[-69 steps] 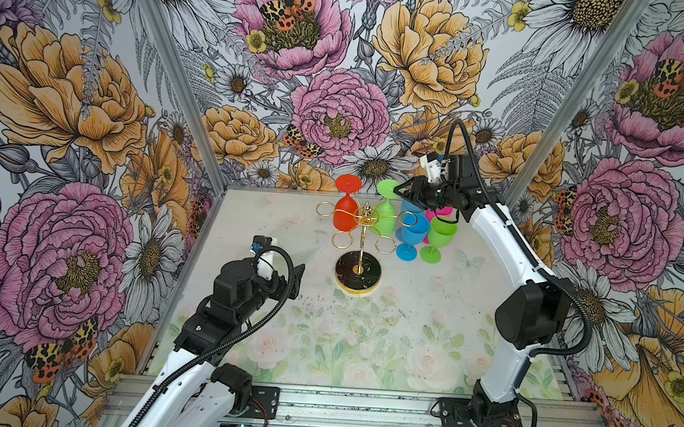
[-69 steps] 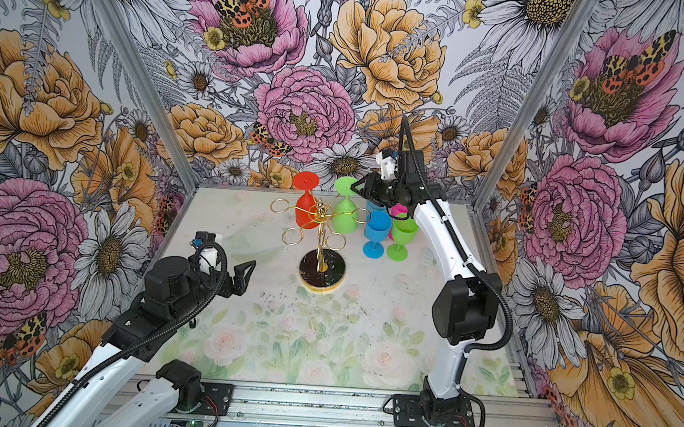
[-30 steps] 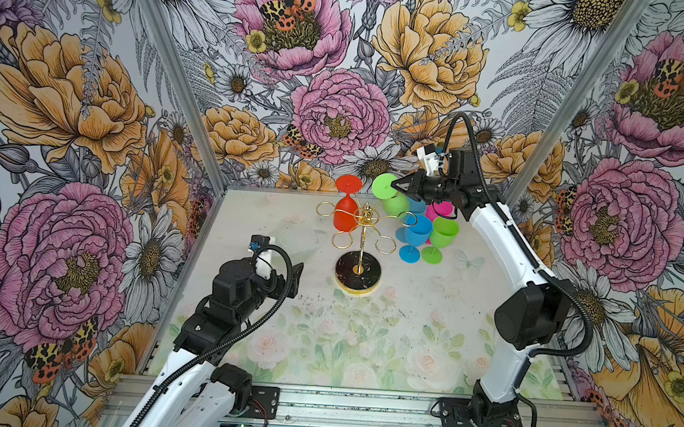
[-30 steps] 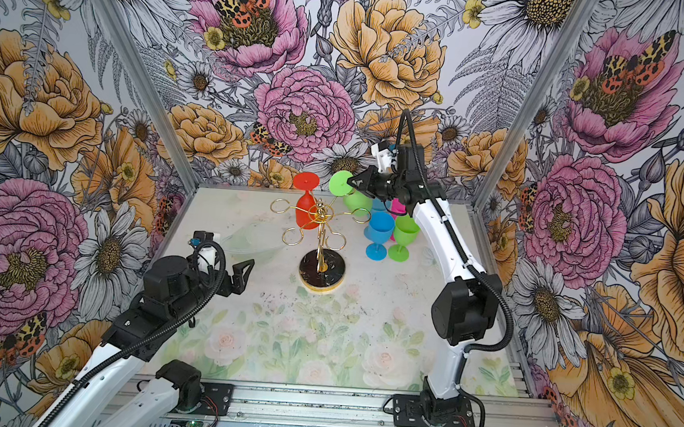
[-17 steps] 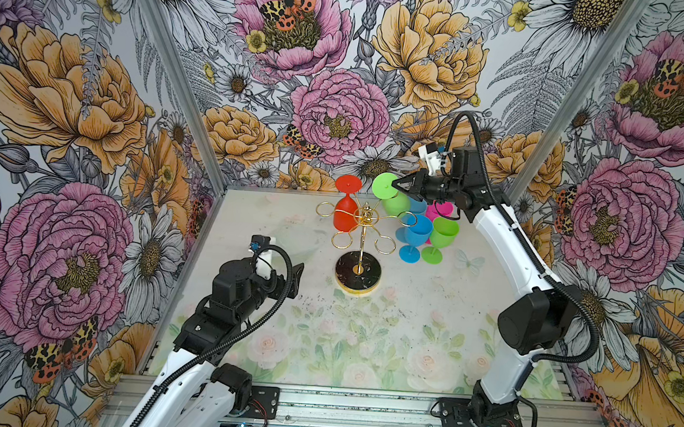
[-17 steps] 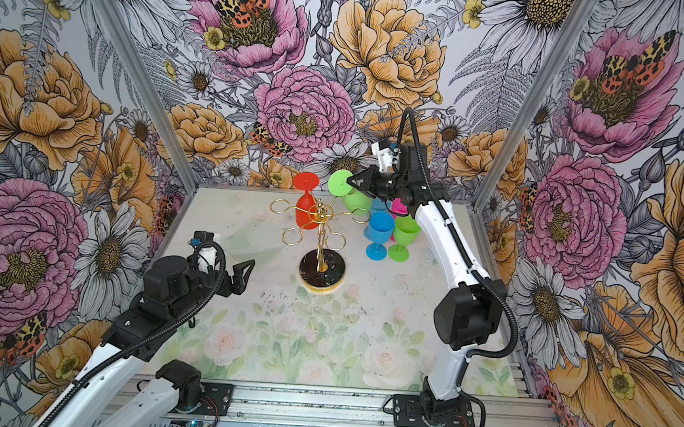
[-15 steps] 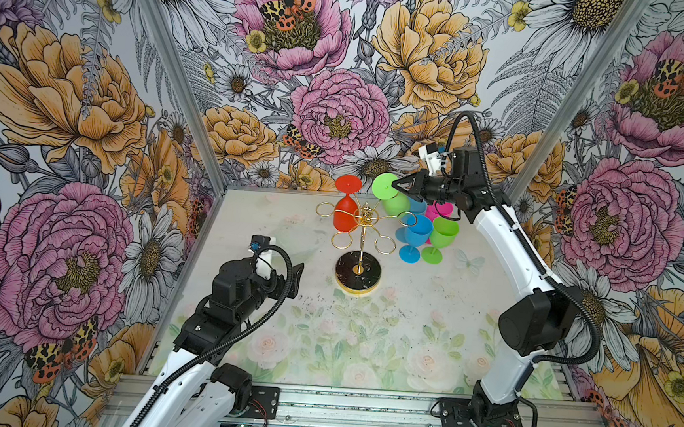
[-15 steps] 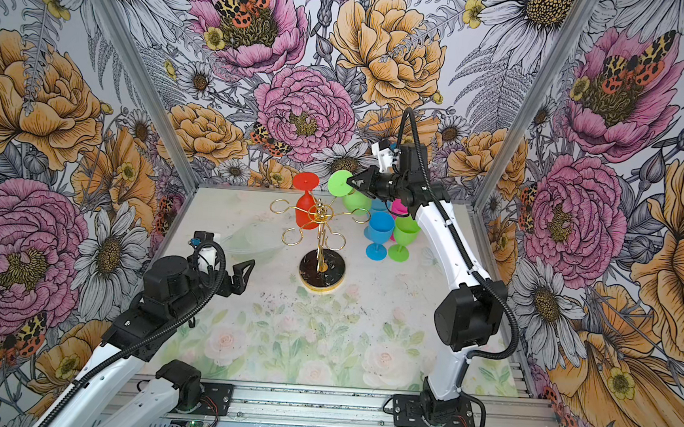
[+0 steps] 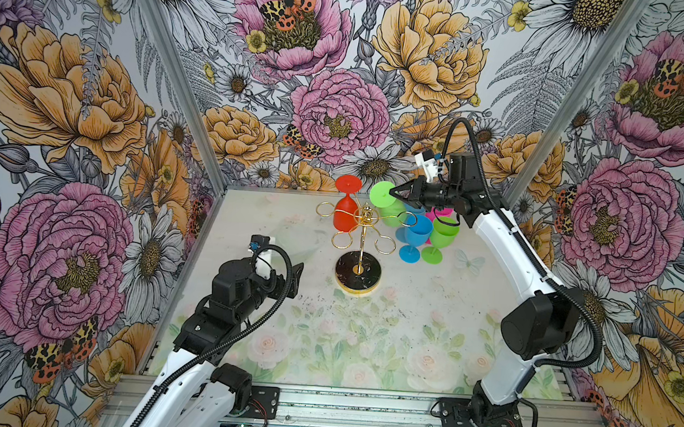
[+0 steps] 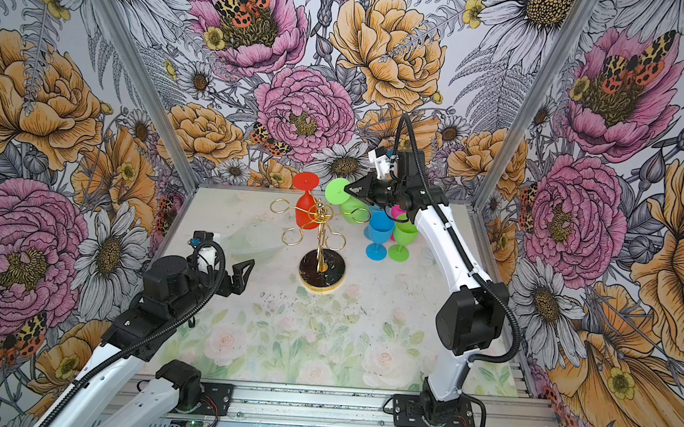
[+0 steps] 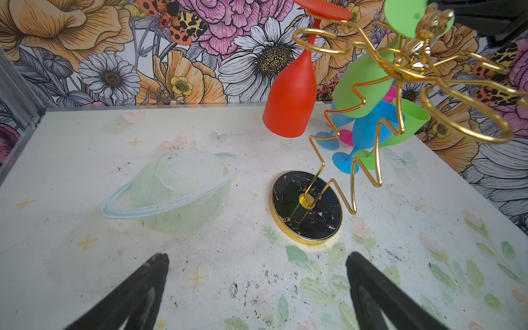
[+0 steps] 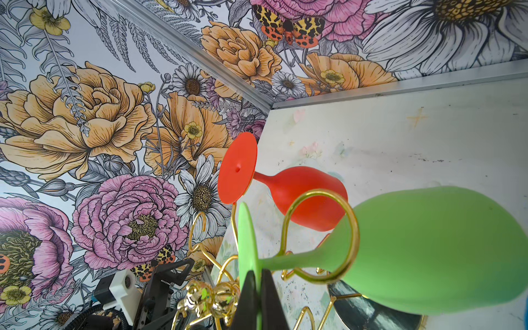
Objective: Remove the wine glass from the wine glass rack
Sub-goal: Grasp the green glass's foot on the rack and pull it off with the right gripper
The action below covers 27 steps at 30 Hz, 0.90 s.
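Two glasses hang upside down on the wine glass rack [image 9: 369,276] at the back middle of the table [image 9: 323,345] in both top views: a red wine glass [image 9: 344,219] and a tilted green wine glass [image 9: 382,195], whose foot the right gripper [image 9: 394,192] pinches. The left gripper [image 10: 242,275] hovers left of the rack's base, apart from it, spread wide and holding nothing.

Left wrist view: its fingers [image 11: 140,291] stand far apart above bare table.

Right wrist view: closed fingers [image 12: 273,303] clamp the green foot's edge, and the stem sits inside a gold loop [image 12: 320,237].
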Each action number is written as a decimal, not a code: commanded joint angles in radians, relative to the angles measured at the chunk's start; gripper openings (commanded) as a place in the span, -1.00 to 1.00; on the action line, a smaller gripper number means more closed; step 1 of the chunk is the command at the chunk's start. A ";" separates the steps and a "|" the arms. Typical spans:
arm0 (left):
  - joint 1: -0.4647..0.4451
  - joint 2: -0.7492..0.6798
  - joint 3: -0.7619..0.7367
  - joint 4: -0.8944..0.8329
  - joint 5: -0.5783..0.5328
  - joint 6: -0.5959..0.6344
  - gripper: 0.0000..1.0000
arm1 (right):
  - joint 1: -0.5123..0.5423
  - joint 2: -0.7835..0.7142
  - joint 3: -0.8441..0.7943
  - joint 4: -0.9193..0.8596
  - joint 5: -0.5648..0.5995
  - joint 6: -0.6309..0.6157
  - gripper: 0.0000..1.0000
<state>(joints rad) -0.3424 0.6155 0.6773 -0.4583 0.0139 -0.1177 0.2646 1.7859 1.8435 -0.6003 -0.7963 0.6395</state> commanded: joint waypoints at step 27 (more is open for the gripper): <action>0.008 0.007 0.016 0.058 0.339 -0.034 0.96 | -0.047 -0.297 -0.172 0.008 0.067 -0.058 -1.00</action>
<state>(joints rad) -0.3416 0.6182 0.6750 -0.4335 0.2401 -0.1310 0.2352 1.5406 1.6779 -0.6010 -0.7662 0.6136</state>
